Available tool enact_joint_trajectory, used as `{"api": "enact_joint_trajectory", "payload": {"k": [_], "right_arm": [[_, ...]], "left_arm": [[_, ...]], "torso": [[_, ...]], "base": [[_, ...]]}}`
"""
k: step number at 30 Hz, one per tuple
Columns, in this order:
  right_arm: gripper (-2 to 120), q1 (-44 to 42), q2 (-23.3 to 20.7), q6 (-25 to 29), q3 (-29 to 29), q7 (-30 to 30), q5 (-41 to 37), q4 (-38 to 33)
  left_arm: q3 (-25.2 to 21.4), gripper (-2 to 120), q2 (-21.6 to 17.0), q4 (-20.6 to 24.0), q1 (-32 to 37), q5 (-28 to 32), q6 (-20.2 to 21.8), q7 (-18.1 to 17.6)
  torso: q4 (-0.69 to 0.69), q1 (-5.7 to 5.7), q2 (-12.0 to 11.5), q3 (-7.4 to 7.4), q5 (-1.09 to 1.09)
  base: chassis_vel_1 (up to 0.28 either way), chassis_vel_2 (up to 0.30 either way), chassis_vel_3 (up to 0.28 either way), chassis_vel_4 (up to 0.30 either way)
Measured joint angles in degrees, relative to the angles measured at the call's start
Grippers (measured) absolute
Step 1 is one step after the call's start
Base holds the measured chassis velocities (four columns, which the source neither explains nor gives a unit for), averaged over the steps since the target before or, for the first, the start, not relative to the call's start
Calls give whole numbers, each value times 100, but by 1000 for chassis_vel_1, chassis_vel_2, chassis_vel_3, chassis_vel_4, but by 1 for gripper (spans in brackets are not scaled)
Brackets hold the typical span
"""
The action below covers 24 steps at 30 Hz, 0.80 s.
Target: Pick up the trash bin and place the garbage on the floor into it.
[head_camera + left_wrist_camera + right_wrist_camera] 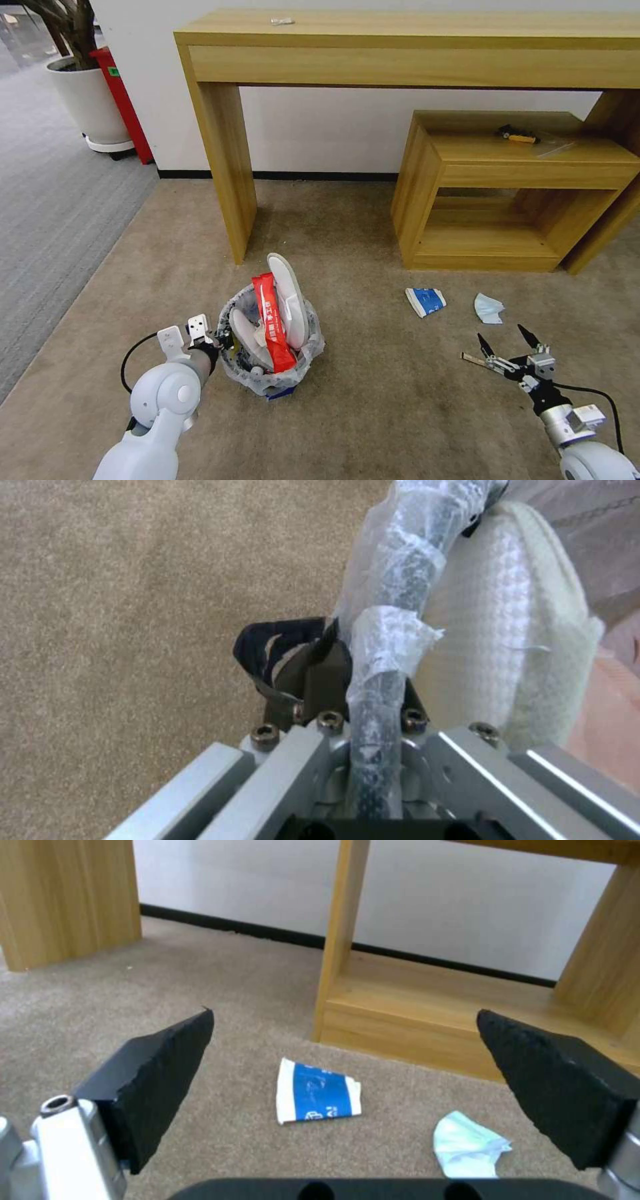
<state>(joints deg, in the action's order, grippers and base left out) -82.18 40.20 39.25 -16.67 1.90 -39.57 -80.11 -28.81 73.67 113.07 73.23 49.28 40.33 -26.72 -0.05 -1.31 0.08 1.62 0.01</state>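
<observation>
left gripper (223, 341) clamped on trash bin (270, 373) rim, carpet centre | right gripper (508, 341) wide open, empty — near blue-white packet (425, 301), mask (489, 309) | risk: thin rim grip — overfull bin tips, slipper (288, 300) spills

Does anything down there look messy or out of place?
Yes. A white slipper and red wrapper poke up out of the overfull trash bin, and a blue-white packet and pale blue mask lie loose on the carpet.
</observation>
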Motion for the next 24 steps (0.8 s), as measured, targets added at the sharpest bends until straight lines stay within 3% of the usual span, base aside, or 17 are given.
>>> {"api": "enact_joint_trajectory", "payload": {"k": [5,16,24], "right_arm": [[100,-7,15,13,0,62,-4,2],[100,0,62,46,5,116,12,36],[100,2,106,94,37,132,67,94]], "left_arm": [[-18,0,1,7,27,1,0,-4],[-27,0,11,36,62,4,-4,1],[-28,0,52,12,65,-17,-10,13]], "torso": [[0,0,0,0,-1],[-1,-1,0,1,1],[1,0,0,0,0]], "base": [[-26,-23,34,15],[-174,-90,149,86],[-80,-52,95,57]]}}
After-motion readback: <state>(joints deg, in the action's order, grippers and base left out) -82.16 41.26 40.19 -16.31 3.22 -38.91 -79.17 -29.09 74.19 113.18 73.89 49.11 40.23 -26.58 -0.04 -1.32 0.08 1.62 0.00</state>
